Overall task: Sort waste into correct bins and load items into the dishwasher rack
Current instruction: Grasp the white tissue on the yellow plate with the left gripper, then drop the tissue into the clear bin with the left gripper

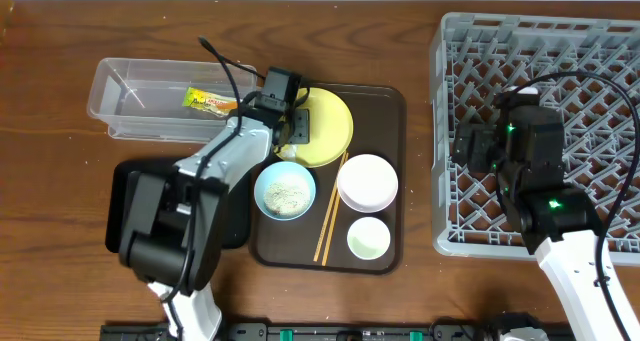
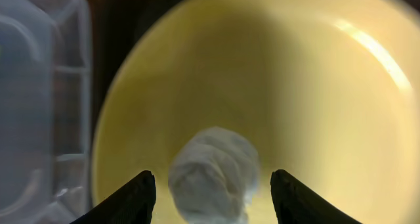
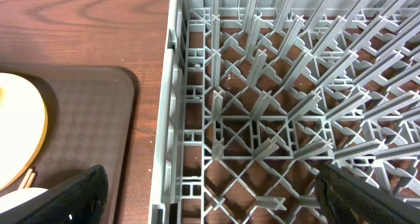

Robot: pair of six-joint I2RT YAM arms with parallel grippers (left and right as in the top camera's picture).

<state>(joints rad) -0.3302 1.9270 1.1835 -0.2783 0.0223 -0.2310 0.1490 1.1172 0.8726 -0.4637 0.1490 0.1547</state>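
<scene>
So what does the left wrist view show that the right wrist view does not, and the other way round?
Only the left wrist view: the white crumpled scrap lying on the yellow plate between the open fingers of the left gripper, and a wall of the clear tub.
Only the right wrist view: the grey dishwasher rack, the wooden table, the brown serving tray and the open right gripper.
Both: the yellow plate, though the right wrist view catches just its edge.
</scene>
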